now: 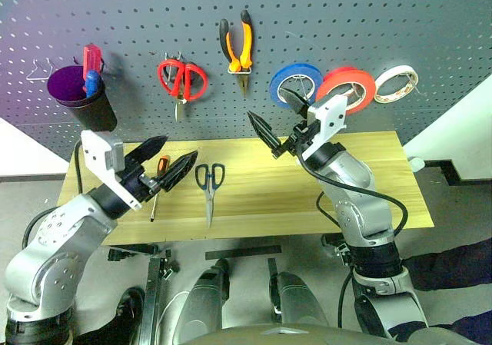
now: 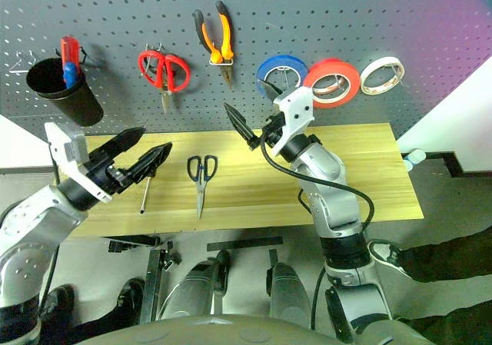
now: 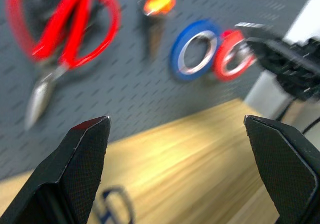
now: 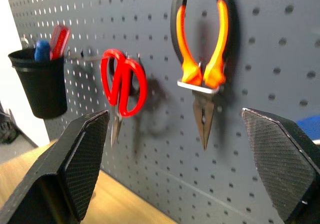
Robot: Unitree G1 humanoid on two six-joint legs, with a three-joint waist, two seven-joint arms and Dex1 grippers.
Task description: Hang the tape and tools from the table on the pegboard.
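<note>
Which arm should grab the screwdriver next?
Left, probably. The open left gripper hovers right by the screwdriver at the table's left end. The right gripper, also open, is up near the pegboard, farther away.

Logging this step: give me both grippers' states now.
Left gripper: open, holding nothing.
Right gripper: open, holding nothing.

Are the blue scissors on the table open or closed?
Closed. The dark-blue-handled scissors lie flat on the table, blades together in one thin line.
</note>
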